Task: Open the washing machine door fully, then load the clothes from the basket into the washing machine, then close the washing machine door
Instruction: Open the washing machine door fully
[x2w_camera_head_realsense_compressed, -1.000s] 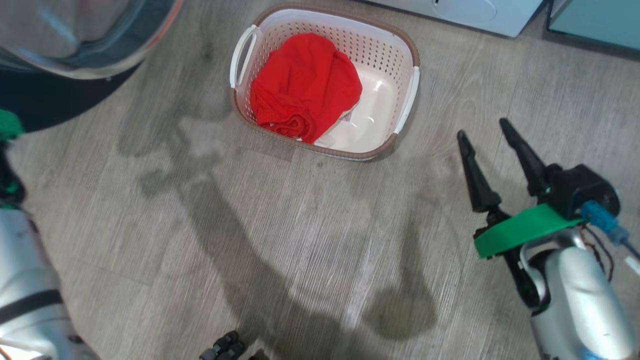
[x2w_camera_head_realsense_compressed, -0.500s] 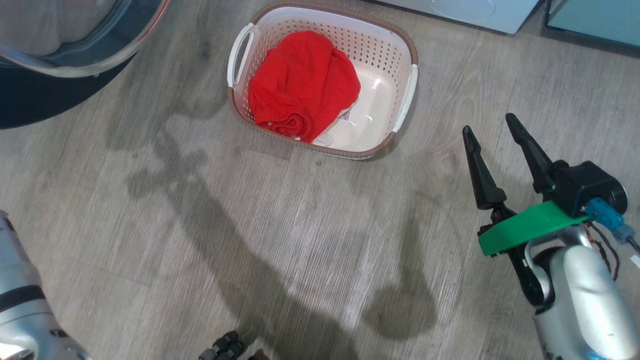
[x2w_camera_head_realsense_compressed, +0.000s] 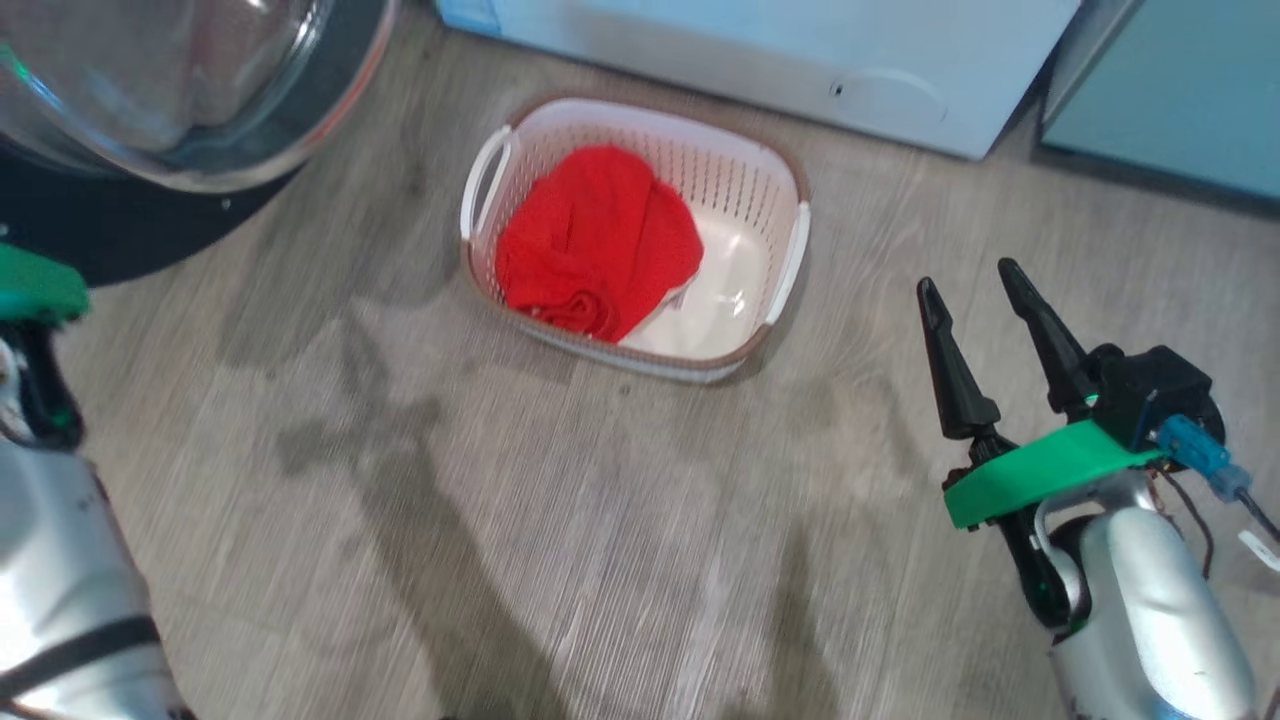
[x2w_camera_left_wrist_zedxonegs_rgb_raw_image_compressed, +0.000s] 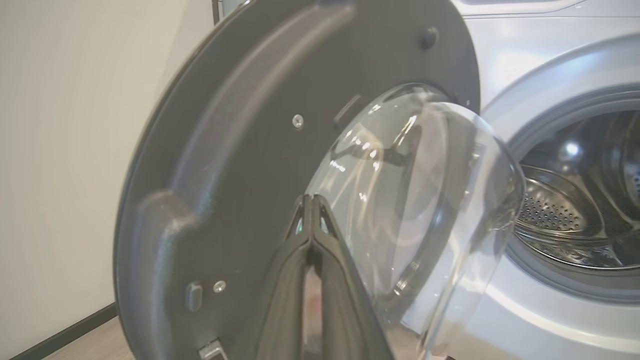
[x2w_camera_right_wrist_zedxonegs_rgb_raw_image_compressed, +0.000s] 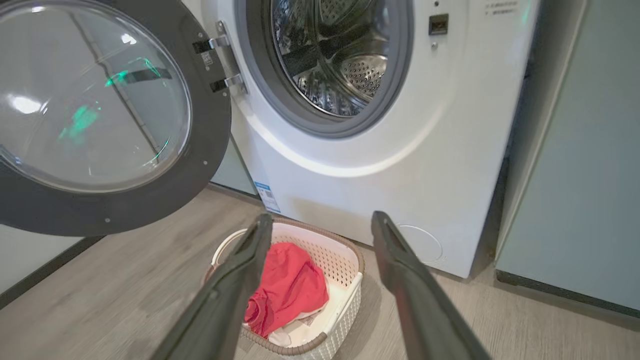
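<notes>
The washing machine door (x2w_camera_right_wrist_zedxonegs_rgb_raw_image_compressed: 200, 150) stands swung open to the left, its glass bowl (x2w_camera_left_wrist_zedxonegs_rgb_raw_image_compressed: 425, 200) bulging toward me. My left gripper (x2w_camera_left_wrist_zedxonegs_rgb_raw_image_compressed: 311, 200) is shut with nothing in it, its tips close before the door's dark inner face (x2w_camera_left_wrist_zedxonegs_rgb_raw_image_compressed: 225, 150); I cannot tell whether they touch. The washing machine (x2w_camera_right_wrist_zedxonegs_rgb_raw_image_compressed: 400, 165) shows its bare metal drum (x2w_camera_right_wrist_zedxonegs_rgb_raw_image_compressed: 340, 55). On the floor before it sits the basket (x2w_camera_head_realsense_compressed: 730, 180) with the red clothes (x2w_camera_head_realsense_compressed: 595, 240) heaped in its left half. My right gripper (x2w_camera_head_realsense_compressed: 965, 280) hangs open to the basket's right, apart from it. In the right wrist view the right gripper (x2w_camera_right_wrist_zedxonegs_rgb_raw_image_compressed: 322, 220) points toward the basket (x2w_camera_right_wrist_zedxonegs_rgb_raw_image_compressed: 350, 305) and clothes (x2w_camera_right_wrist_zedxonegs_rgb_raw_image_compressed: 290, 290).
A pale teal cabinet (x2w_camera_right_wrist_zedxonegs_rgb_raw_image_compressed: 575, 175) stands right of the machine. Wood-look floor (x2w_camera_head_realsense_compressed: 600, 500) spreads between me and the basket. My left forearm (x2w_camera_head_realsense_compressed: 60, 560) rises at the head view's left edge, below the door's glass (x2w_camera_head_realsense_compressed: 170, 90).
The head camera has shifted: the basket sits lower in the picture and more of the machine's base shows. My left arm is further into view at the left. The right gripper stays open.
</notes>
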